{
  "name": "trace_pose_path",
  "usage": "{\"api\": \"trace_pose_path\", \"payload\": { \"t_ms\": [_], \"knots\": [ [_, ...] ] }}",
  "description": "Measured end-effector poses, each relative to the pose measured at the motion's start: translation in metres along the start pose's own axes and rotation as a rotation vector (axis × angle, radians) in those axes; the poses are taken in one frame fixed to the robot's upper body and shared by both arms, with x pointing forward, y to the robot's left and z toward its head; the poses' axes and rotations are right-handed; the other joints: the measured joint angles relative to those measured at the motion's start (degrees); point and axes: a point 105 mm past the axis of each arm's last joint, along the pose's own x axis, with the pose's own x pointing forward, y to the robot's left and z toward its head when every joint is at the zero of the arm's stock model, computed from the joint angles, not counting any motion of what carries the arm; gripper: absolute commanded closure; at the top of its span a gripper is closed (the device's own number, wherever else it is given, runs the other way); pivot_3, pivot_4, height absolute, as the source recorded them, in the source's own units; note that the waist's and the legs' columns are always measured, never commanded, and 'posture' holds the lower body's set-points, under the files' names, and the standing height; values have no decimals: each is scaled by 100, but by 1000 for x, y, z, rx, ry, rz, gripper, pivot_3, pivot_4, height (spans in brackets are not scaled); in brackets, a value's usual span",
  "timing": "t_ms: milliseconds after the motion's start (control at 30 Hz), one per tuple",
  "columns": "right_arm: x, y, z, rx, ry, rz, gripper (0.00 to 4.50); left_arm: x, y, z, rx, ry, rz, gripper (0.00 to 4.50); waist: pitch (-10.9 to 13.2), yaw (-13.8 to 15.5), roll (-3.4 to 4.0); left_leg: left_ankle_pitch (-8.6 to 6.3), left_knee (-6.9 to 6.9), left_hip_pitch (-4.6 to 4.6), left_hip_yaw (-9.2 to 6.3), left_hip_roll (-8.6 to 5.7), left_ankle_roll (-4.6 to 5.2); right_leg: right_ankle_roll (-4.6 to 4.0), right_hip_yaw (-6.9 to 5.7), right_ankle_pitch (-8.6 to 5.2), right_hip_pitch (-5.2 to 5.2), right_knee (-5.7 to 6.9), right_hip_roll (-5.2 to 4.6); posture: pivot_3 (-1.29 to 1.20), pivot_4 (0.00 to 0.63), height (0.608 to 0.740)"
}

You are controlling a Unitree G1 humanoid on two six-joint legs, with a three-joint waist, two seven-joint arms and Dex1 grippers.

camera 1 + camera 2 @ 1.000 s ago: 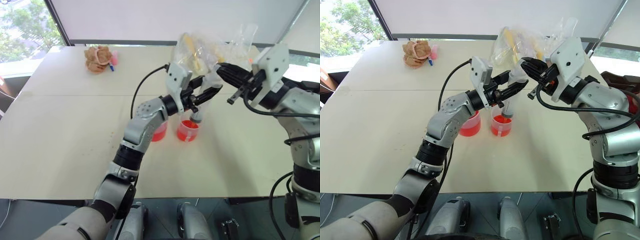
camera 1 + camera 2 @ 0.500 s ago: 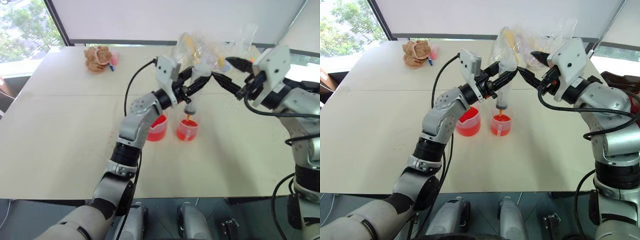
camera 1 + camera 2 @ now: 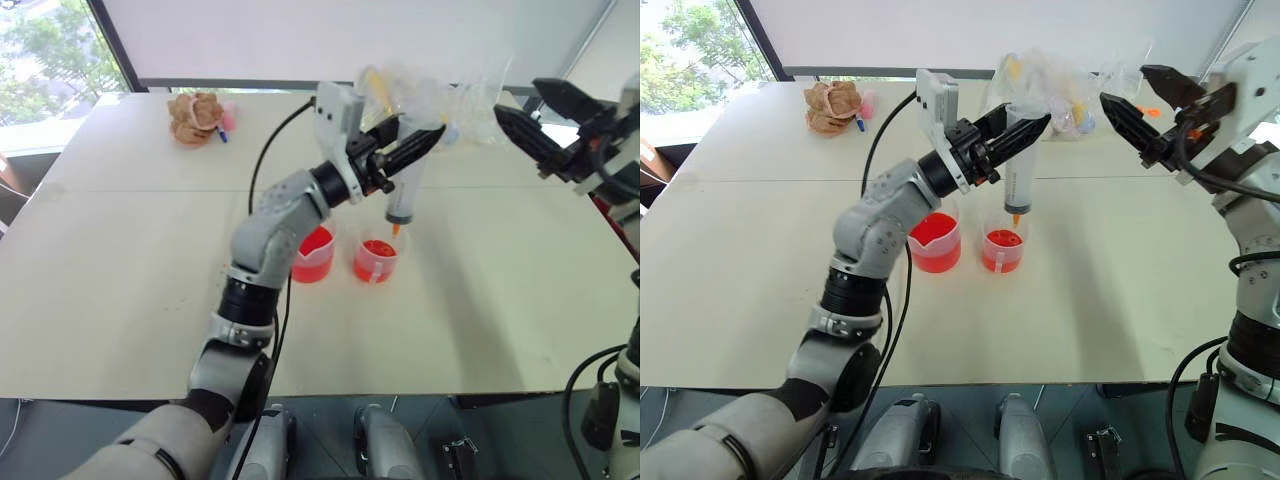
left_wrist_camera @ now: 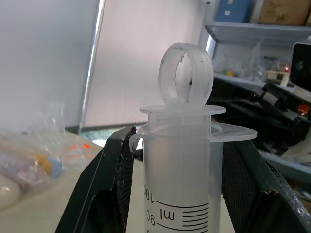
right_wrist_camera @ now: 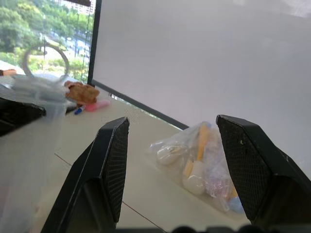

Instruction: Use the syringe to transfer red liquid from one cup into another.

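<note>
My left gripper [image 3: 424, 141] is shut on the syringe [image 3: 404, 192], holding it upright. Its orange tip [image 3: 1015, 212] hangs just above the smaller clear cup [image 3: 1002, 250], which holds red liquid [image 3: 377, 249]. The wider spouted beaker [image 3: 312, 256], also holding red liquid, stands right beside that cup on its left. In the left wrist view the white plunger ring [image 4: 186, 73] sits close above the barrel's flange, between the black fingers [image 4: 109, 189]. My right gripper [image 3: 1123, 84] is open with nothing in it, raised to the right of the syringe and apart from it.
A clear plastic bag [image 3: 420, 90] of yellow-and-white tools lies at the back of the table [image 3: 130, 290], behind the syringe. A brown crumpled lump [image 3: 196, 116] with a pink item beside it lies at the back left.
The right gripper has opened and drawn away to the right from the plunger top. The left gripper has lifted the syringe, so its tip has come up out of the smaller cup.
</note>
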Motion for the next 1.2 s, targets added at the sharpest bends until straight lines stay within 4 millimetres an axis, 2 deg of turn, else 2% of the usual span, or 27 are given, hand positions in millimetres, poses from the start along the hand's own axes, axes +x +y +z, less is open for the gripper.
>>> {"api": "trace_pose_path", "payload": {
  "t_ms": [67, 133, 167, 200, 300, 333, 400, 500, 567, 733, 833, 967, 1067, 1133, 1167, 1200],
  "knots": [
    [-1, 4, 4, 35, -1, 32, 1552, -8, 19, 26, 2, 54, 71, 2453, 0, -34, 0, 0, 0, 2, -1, 0, 0, 0, 0, 0, 0, 6, 4, 0, 150, 740],
    [1, 23, 10, 82, -7, 130, 1552, -25, 49, 59, 16, 116, 217, 2453, 0, -105, 0, 0, 0, 4, -3, 0, 0, 1, -1, -1, 0, 13, 5, 0, 150, 740],
    [1, 26, 10, 85, -6, 145, 1552, -27, 53, 62, 16, 119, 238, 2453, -1, -119, 2, 0, -1, 5, -3, 0, 0, 1, -1, -1, 0, 13, 5, 0, 150, 740],
    [2, 39, 12, 106, -4, 209, 1552, -36, 65, 71, 3, 145, 307, 2453, -1, -127, 2, 0, 0, 7, -3, -1, 0, 3, -1, -2, 0, 19, 4, 0, 150, 740],
    [4, 99, 16, 183, 21, 513, 1552, -79, 109, 72, -102, 331, 564, 2453, -1, -171, 3, 0, -2, 13, -4, -1, 0, 3, 0, -3, -2, 29, 6, 0, 150, 740],
    [2, 116, 16, 196, 35, 594, 1552, -95, 118, 68, -145, 375, 614, 2453, -1, -169, 3, 0, -2, 13, -5, -1, 0, 3, -1, -4, -4, 34, 6, 0, 150, 740],
    [0, 133, 14, 211, 55, 685, 1552, -117, 128, 56, -194, 464, 679, 2453, 3, -129, -3, 1, 2, 6, -9, -1, -1, 3, -1, -4, -9, 38, -1, 0, 150, 740],
    [-1, 142, 14, 223, 66, 742, 1552, -152, 139, 34, -231, 611, 790, 2453, 5, -76, -6, 1, 8, 2, -13, -6, -1, 3, -1, -4, -7, 37, -13, 0, 150, 740],
    [-1, 144, 13, 232, 69, 755, 1552, -168, 141, 15, -267, 689, 827, 2453, 5, -61, -8, 1, 8, 0, -14, -5, -2, 3, -1, -4, -7, 37, -14, 0, 150, 740],
    [-3, 155, -6, 253, 137, 803, 1552, -206, 129, -57, -368, 948, 833, 2453, 6, -106, -9, 3, 6, -2, -13, -1, -6, 3, 2, -4, -18, 45, -12, 0, 150, 740],
    [-3, 160, -15, 237, 173, 813, 1552, -204, 118, -79, -415, 1001, 786, 2453, 8, -88, -12, 5, 8, -5, -14, 0, -10, 2, 2, -4, -22, 51, -12, 0, 150, 740],
    [0, 162, -21, 207, 188, 804, 1552, -191, 114, -86, -432, 980, 767, 2453, 8, -91, -12, 7, 11, -2, -14, -2, -12, 2, 2, -4, -21, 55, -14, 0, 150, 740],
    [1, 161, -24, 203, 194, 785, 1552, -190, 115, -87, -435, 969, 794, 2453, 7, -96, -11, 7, 10, 1, -14, -1, -14, 2, 2, -4, -20, 58, -14, 0, 150, 740],
    [1, 161, -26, 208, 197, 777, 1489, -190, 116, -87, -437, 962, 806, 1557, 6, -96, -10, 9, 10, 2, -13, -1, -17, 2, 3, -3, -20, 60, -15, 0, 150, 740],
    [1, 161, -26, 209, 196, 774, 1489, -189, 116, -88, -440, 957, 807, 1317, 6, -95, -11, 10, 11, 2, -14, -1, -18, 1, 2, -3, -20, 62, -15, 0, 150, 740],
    [1, 161, -26, 209, 196, 770, 1489, -188, 116, -87, -442, 950, 805, 817, 6, -94, -11, 10, 11, 6, -14, -1, -19, 1, 2, -3, -17, 63, -15, 0, 150, 740]
  ]
}}
